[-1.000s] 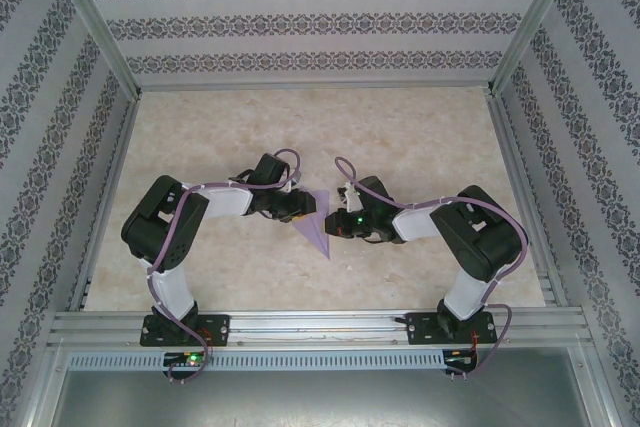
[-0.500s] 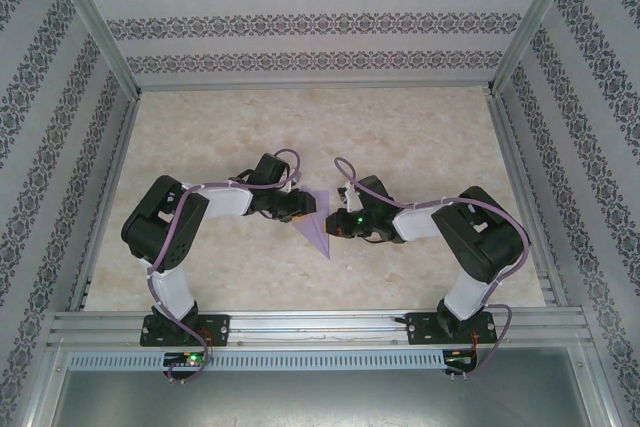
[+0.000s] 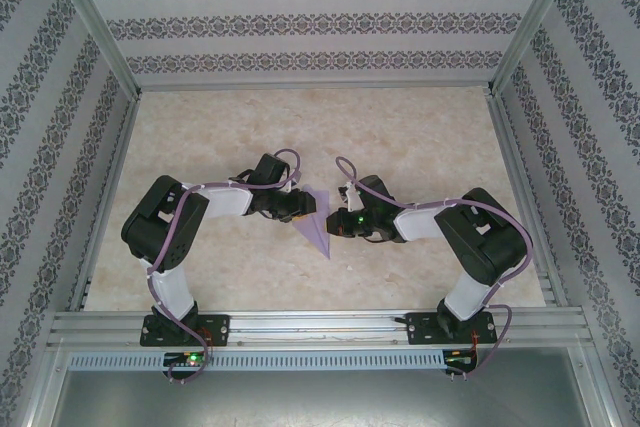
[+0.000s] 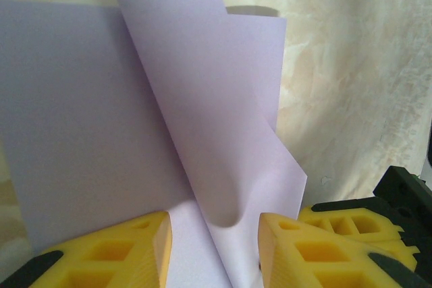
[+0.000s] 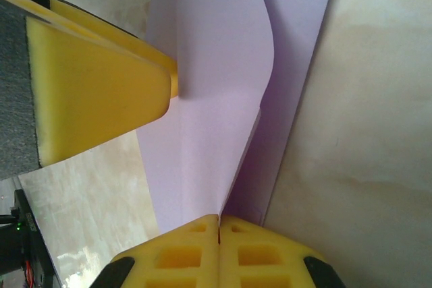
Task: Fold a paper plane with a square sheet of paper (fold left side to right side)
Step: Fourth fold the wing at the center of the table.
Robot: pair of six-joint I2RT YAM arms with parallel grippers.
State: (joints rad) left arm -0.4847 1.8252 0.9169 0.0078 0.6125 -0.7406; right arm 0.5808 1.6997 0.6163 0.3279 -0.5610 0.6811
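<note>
**A:** Starting at the near edge, has either arm moved in the last second?

**B:** Hardly at all. Both stay bent inward in the same pose. The lilac sheet lies where it lay, between the two wrists. From above it is a pointed shape with its tip toward the near edge.

**A:** And the jaws?

**B:** The right gripper has its pads pressed flat together, and a raised flap of the sheet runs straight into the seam. I read that as a pinch on the flap's edge. If it tightened just now, it was by a hair. The left gripper stands partly open as before, holding nothing. It has a yellow finger on either side of where the flap curls up off the flat layer.

**A:** What does that mean for the fold?

**B:** The grip looks settled, but the fold isn't made. The flap is arched and no crease is pressed in. My guess is that it needs carrying across and flattening while the left steadies the lower layer.

**A:** And beyond that?

**B:** Marbled table.
</note>
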